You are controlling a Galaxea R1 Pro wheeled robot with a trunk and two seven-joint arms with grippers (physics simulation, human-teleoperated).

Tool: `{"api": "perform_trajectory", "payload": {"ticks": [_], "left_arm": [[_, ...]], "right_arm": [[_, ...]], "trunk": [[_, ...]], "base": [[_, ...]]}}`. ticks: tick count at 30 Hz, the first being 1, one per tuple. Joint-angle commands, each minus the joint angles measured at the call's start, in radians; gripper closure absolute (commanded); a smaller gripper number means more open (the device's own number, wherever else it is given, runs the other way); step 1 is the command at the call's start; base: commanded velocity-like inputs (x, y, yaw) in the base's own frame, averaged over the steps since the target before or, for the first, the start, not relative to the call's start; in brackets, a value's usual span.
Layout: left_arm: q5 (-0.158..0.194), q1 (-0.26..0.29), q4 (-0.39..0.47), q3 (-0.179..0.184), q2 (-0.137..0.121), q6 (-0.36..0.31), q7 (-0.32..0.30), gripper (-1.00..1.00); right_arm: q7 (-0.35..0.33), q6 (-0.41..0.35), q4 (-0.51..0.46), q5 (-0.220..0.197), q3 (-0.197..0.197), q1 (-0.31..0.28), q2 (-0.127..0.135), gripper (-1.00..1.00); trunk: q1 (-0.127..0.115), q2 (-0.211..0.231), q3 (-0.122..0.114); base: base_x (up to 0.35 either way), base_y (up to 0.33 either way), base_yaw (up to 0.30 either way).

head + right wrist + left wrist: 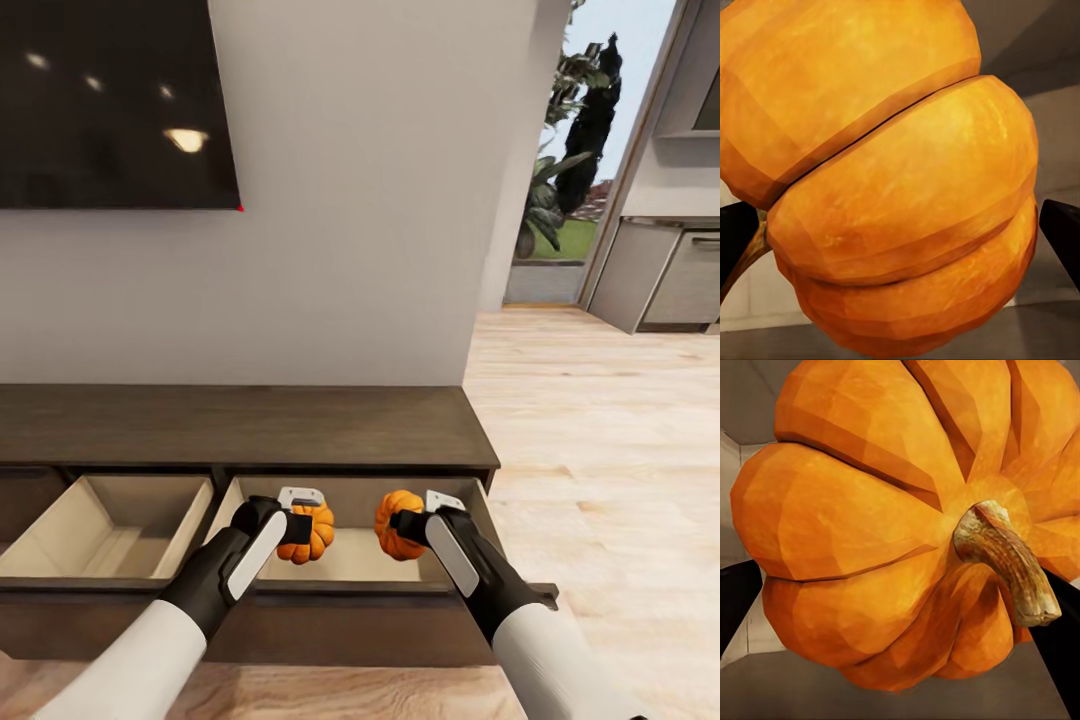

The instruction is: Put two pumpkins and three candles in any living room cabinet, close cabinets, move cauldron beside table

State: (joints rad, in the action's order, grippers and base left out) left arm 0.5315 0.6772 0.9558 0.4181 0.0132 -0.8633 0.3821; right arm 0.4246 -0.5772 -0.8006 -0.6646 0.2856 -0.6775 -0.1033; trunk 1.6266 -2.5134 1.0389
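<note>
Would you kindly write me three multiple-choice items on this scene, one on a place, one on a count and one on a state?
1. Where are the two pumpkins?
A. On the cabinet top
B. Held over the right open drawer
C. On the floor

2. How many drawers stand open?
A. One
B. Two
C. Three

3. What is the state of the left gripper?
A. Open and free
B. Shut on a pumpkin
C. Shut on a candle

Key: 1 B, the left pumpkin and right pumpkin hang above the right drawer of the cabinet. 2 B, the left drawer is also pulled out, showing its pale inside. 3 B, the left gripper has its jaws on either side of the pumpkin, as does the right gripper.
</note>
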Motion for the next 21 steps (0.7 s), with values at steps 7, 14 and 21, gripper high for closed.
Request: {"api": "perform_trajectory", "payload": {"ticks": [7, 14, 21], "left_arm": [[0.007, 0.002, -0.019, 0.002, 0.007, -0.004, 0.012, 1.0], [0.007, 0.002, -0.021, 0.002, 0.008, -0.013, 0.014, 1.0], [0.008, 0.002, -0.023, 0.002, 0.012, -0.016, 0.018, 1.0]], "right_arm": [[0.011, -0.024, -0.002, -0.009, 0.003, -0.004, 0.0, 1.0], [0.012, -0.028, 0.0, -0.009, 0.003, -0.008, 0.0, 1.0], [0.031, -0.054, 0.0, -0.01, 0.003, -0.009, 0.0, 1.0]], "trunk": [[0.0, 0.0, 0.001], [0.0, 0.0, 0.001], [0.0, 0.0, 0.001]], "base": [[0.084, 0.027, 0.0], [0.006, 0.002, 0.0], [0.0, 0.0, 0.0]]}}
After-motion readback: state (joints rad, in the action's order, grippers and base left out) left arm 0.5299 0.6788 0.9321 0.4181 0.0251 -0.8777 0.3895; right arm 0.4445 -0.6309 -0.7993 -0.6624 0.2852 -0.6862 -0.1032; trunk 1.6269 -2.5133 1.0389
